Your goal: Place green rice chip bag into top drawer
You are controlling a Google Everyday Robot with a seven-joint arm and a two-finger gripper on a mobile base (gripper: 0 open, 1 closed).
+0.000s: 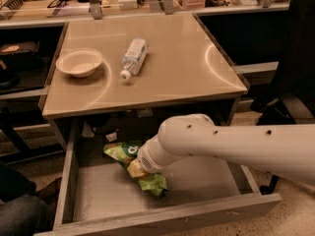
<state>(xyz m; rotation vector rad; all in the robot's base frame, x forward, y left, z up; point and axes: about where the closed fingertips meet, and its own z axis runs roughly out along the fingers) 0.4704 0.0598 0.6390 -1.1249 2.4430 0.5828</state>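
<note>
One thing matters most here: the release should come low and well inside the top drawer; the green rice chip bag is crumpled just above or on the drawer floor, left of middle, with its far end near the shadow under the tabletop; the gripper is at the bag's middle, at the end of the white arm reaching in from the right; it is still clamped on the bag; I judge that the bag should settle flat before it is let go, and the arm should then withdraw clear of the drawer front and the tabletop's edge, so the crinkled bag is not dragged along; the bottle and bowl lie well apart on top and need no care.
</note>
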